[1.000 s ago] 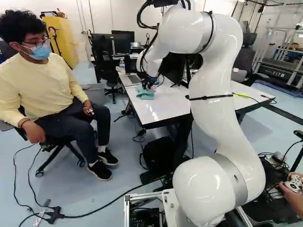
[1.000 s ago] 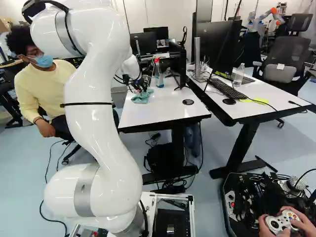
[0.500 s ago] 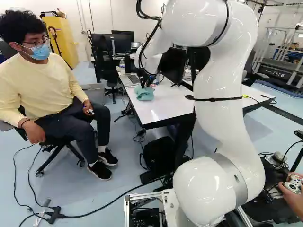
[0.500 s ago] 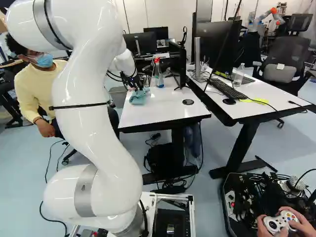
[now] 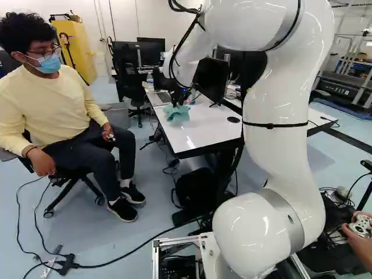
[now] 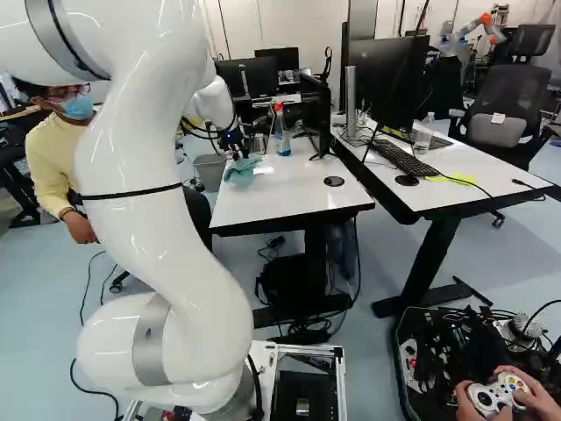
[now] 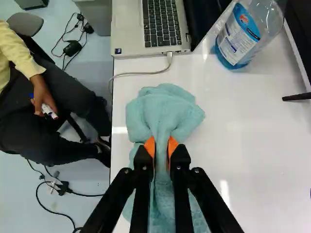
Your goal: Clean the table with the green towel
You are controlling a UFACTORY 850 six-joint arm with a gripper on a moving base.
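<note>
On the near side of the laptop (image 7: 127, 34), the pincer (image 7: 161, 148) is pinching a fold of the green towel (image 7: 163, 107) over the bench (image 7: 243, 145). The towel's long axis points at the laptop, its bunched end just short of it; a stroke away from the laptop looks safest.

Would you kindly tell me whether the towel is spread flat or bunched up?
Bunched up: the towel is pinched into a ridge by the end effector, with loose, rumpled folds ahead of it.
</note>
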